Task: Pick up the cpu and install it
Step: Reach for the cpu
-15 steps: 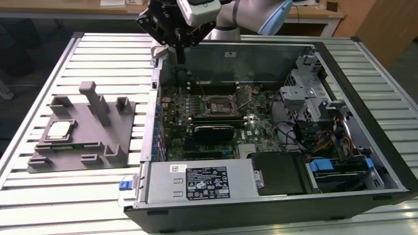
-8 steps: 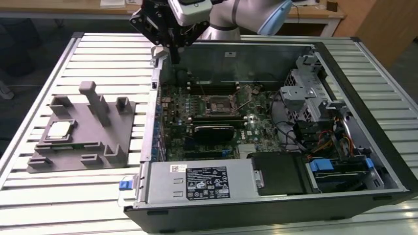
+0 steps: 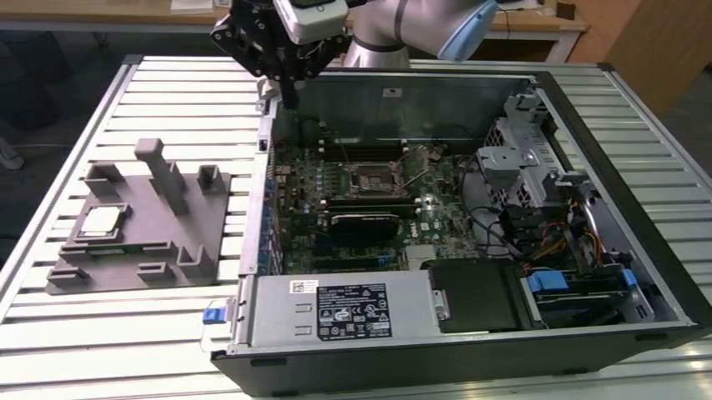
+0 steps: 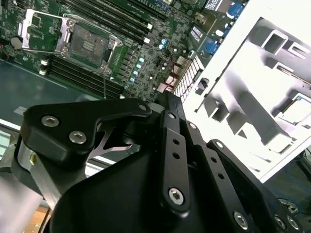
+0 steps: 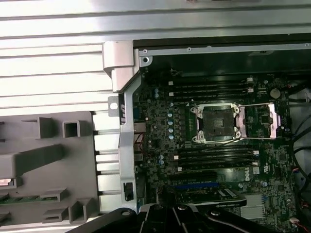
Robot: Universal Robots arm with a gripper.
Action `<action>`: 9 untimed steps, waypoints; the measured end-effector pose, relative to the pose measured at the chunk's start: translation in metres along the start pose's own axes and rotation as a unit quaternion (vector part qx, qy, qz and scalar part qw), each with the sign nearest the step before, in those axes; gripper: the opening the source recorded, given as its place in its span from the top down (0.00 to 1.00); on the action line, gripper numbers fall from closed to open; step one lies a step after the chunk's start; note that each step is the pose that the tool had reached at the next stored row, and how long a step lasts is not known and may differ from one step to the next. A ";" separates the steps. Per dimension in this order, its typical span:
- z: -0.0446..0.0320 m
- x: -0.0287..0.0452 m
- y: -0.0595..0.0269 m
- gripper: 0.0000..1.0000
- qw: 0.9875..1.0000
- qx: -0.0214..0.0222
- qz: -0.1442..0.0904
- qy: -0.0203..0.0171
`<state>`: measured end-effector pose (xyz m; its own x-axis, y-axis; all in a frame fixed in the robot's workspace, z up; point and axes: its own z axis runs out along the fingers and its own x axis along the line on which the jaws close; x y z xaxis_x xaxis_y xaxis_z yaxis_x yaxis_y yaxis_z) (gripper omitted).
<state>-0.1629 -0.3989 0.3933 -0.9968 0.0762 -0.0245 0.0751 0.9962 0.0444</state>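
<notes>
Gripper (image 3: 292, 93) hung over the back wall of the open computer case (image 3: 623, 242). Its own black linkage filled much of the second wrist view, and its jaws were shut on nothing. Grey tray (image 3: 145, 258) stood beside the case, at the exterior view's left. Socket (image 3: 374, 177) sat uncovered and empty. The cpu (image 3: 102, 220) lay in a tray pocket, well apart from the gripper.

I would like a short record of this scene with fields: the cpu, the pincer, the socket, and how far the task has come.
cpu: lies flat on the grey tray, outside the open computer case, on the exterior view's left
pincer: raised over the case's far edge, apart from the cpu
socket: on the board inside the case, no chip in it, cover plate swung open
progress: cpu not yet picked up
</notes>
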 end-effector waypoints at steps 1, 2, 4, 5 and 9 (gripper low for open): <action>0.0000 0.0010 -0.0001 0.89 1.000 0.000 0.000 0.000; 0.0000 0.0020 -0.0002 0.89 1.000 0.000 0.000 0.000; -0.0001 0.0043 -0.0003 0.89 1.000 0.000 0.000 0.000; -0.0001 0.0055 -0.0004 0.89 1.000 0.000 0.000 0.000; -0.0002 0.0098 -0.0007 0.89 1.000 0.000 0.000 0.000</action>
<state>-0.1727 -0.3989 0.3932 -0.9968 0.0762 -0.0244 0.0751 0.9962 0.0443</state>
